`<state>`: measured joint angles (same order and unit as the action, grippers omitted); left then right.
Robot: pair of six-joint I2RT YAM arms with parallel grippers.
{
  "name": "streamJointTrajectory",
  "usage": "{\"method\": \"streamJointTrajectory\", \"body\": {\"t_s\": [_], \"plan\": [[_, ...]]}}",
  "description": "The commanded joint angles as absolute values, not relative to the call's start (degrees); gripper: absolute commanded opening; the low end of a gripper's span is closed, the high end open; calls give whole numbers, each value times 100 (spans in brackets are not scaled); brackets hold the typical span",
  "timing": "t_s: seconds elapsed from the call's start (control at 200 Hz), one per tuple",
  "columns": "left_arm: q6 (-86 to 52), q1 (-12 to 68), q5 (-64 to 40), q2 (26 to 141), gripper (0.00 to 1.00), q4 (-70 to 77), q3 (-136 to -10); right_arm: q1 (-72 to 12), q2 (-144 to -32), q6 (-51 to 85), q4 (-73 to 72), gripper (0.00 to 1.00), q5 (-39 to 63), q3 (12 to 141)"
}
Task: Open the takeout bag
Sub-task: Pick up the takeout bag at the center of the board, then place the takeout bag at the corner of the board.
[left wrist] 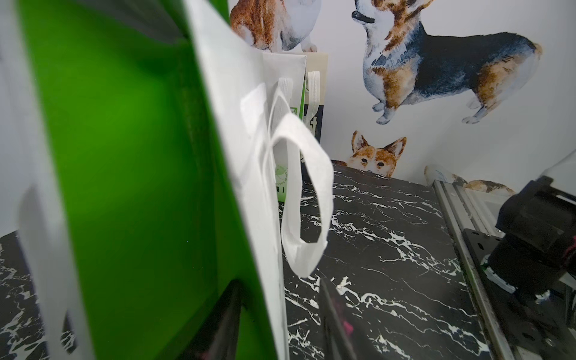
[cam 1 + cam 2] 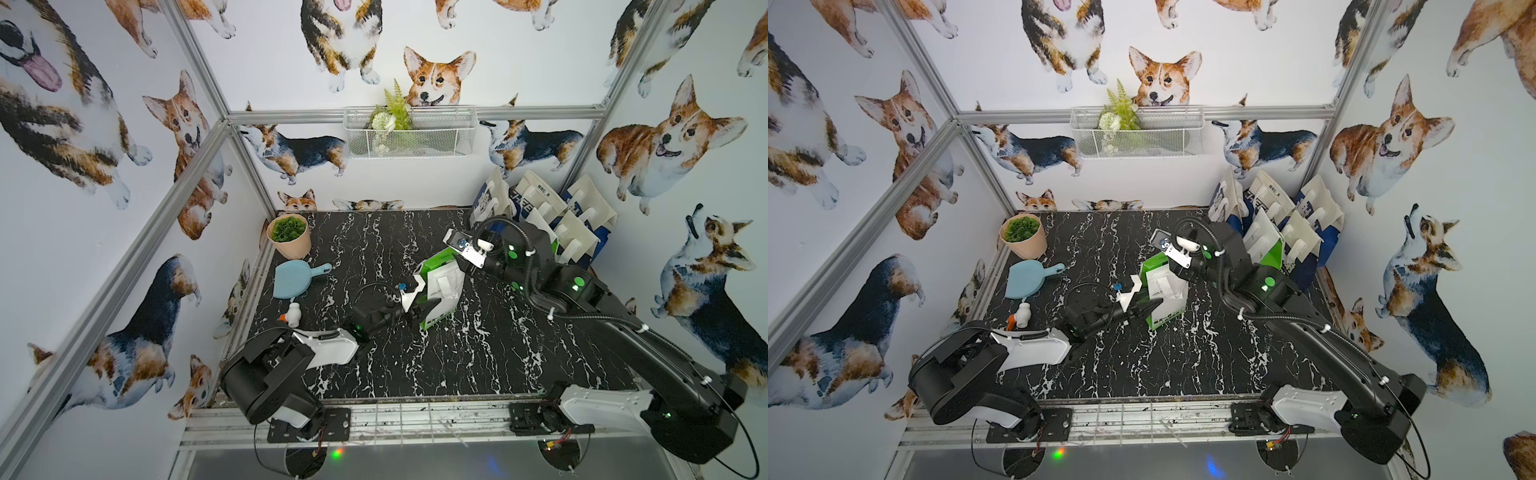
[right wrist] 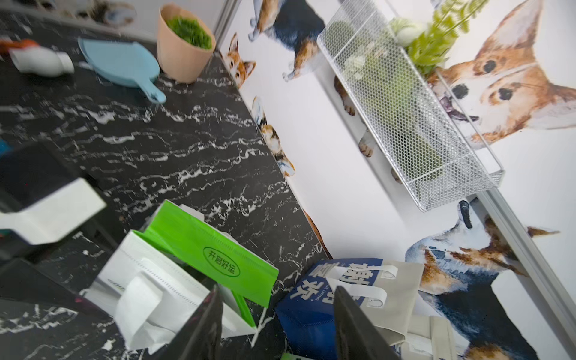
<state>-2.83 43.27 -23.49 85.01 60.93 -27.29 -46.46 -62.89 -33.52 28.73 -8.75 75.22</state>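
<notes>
Left end effector (image 1: 277,282): jaws parted astride takeout bag (image 1: 131,162) wall | right end effector (image 3: 277,290): jaws parted, empty, at its rim

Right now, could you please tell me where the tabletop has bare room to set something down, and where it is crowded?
Free: the near strip of table between the green bag and the front rail; the far middle between the plant pot and the stacked bags. Crowded: the left edge, with blue dish and white bottle.
</notes>
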Motion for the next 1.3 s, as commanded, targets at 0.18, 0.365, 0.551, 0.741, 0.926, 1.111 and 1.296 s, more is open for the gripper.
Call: {"method": "streamJointTrajectory", "body": {"t_s": [0.18, 0.365, 0.551, 0.741, 0.926, 1.111, 1.296], "plan": [[-361, 4335, -2184, 8069, 40, 4684, -3441, -4646, -4485, -1793, 2503, 60, -60, 6461], [-123, 4333, -2051, 7737, 0, 3703, -3906, -4642, -3669, -1567, 2715, 61, -5, 5920], [218, 4328, -1493, 7607, 0, 3321, -4166, -4641, -3492, -1571, 2883, 61, -275, 5784], [815, 4090, -1157, 7786, 0, 2851, -4780, -4641, -3381, -1375, 2923, 61, -343, 5653], [683, 3326, -1259, 8188, 0, 3378, -5141, -4649, -3247, -1273, 3127, 61, -561, 5548], [542, 2538, -1491, 8769, 0, 3780, -5656, -4642, -3099, -1192, 3141, 61, -567, 5416], [537, 1912, -1861, 9465, 0, 3888, -6376, -4654, -3087, -1099, 3129, 60, -442, 5296]]}}
